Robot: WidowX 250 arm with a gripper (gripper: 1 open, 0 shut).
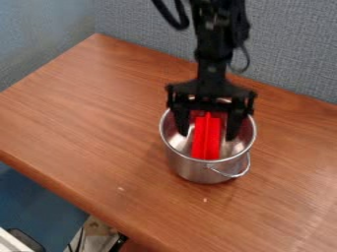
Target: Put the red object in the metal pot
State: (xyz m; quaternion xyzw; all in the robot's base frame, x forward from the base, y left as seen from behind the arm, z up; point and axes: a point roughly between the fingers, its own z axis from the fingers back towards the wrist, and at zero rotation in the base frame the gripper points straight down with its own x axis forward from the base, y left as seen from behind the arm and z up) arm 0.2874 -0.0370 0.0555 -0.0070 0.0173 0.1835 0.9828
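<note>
The red object, a long bright red block, leans inside the metal pot, which stands on the wooden table right of centre. My gripper hangs straight down just over the pot's mouth. Its two black fingers stand wide apart, one on each side of the block's upper end, and neither grips it. The block's lower end is hidden by the pot's wall.
The brown wooden table has its front edge running diagonally at lower left, with the floor and a chair part below. A blue-grey wall stands behind. The pot has a small handle facing the front.
</note>
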